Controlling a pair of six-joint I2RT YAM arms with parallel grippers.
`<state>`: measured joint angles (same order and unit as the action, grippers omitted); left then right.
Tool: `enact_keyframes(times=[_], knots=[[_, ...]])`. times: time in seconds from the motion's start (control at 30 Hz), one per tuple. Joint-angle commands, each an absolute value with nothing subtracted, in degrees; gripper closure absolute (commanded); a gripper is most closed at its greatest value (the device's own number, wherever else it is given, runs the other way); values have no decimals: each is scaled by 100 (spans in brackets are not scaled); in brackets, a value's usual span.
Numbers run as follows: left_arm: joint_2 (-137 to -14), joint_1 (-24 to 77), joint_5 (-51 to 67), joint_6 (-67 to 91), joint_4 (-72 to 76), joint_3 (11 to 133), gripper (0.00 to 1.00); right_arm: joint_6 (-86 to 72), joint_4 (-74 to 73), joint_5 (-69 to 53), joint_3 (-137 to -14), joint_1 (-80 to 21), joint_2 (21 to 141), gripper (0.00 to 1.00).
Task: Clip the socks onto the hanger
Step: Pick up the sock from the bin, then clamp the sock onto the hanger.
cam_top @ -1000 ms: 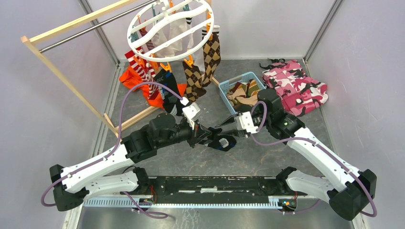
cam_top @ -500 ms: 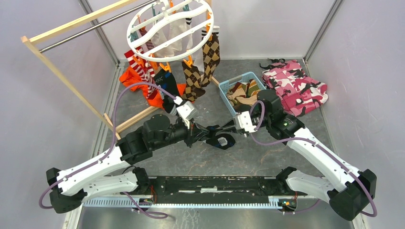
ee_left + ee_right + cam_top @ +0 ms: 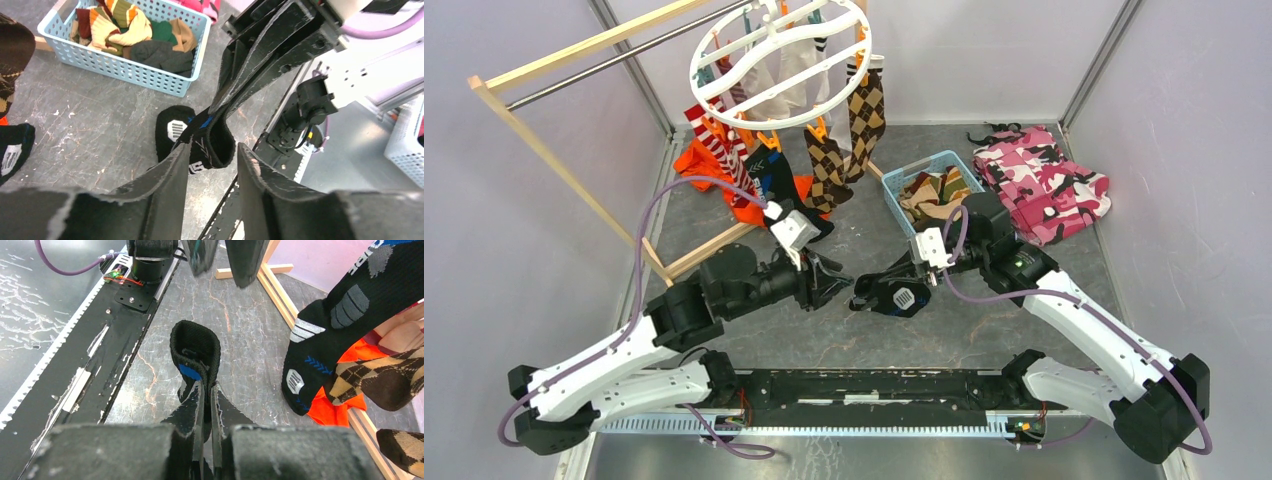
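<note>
My right gripper (image 3: 871,288) is shut on a black sock with blue and white marks (image 3: 902,298) and holds it high over the table; its open cuff (image 3: 195,347) sticks out past my closed fingertips (image 3: 206,386). My left gripper (image 3: 836,283) is open and empty, just left of the sock. In the left wrist view the cuff (image 3: 216,145) lies just ahead of my open gripper (image 3: 212,156). The white round hanger (image 3: 779,60) hangs at the back with argyle, striped and black socks clipped to it. A hanging black sock (image 3: 330,340) shows in the right wrist view.
A blue basket (image 3: 904,180) with more socks stands behind my right gripper. Pink camouflage cloth (image 3: 1044,180) lies at the back right. An orange garment (image 3: 714,165) lies under the hanger. The wooden rack (image 3: 554,150) runs along the left. The arms' black base rail (image 3: 874,385) is at the front.
My left arm has drawn back to the left, away from the black sock, with its jaws open. My right gripper has closed on the sock and has hardly moved.
</note>
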<state>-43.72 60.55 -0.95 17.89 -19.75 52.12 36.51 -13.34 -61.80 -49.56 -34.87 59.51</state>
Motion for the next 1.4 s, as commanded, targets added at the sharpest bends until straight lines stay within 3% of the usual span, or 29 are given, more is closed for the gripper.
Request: enact_keyframes(times=[0.0,0.13,0.33,0.53,0.8,0.9,1.1,1.37], knots=[[-3831,6059,145,1535,-1666,5017,49,3386,-1024,-6258,-4957,-3498,5841,100],[-3077,6069,-68,1199,-1059,4352,32,3328,-997,-6320,-4934,-3498,5847,100],[-1974,6058,-1992,910,-507,3408,1,2804,-464,-6184,-4769,-3498,5854,100],[-1637,6064,-3318,613,-48,2686,0,2593,-254,-5968,-4777,-3494,5895,100],[-2459,5792,-4191,-116,516,2373,0,2515,-222,-5995,-4918,-3497,6001,100],[-2702,5023,-3672,70,793,2207,0,2514,-272,-5979,-5030,-3497,6020,100],[-2989,2787,-1549,1058,1511,1794,10,2557,-428,-5960,-5245,-3495,6072,100],[-3498,1820,568,1706,3276,1217,13,2606,-442,-5974,-5334,-3495,6170,100]])
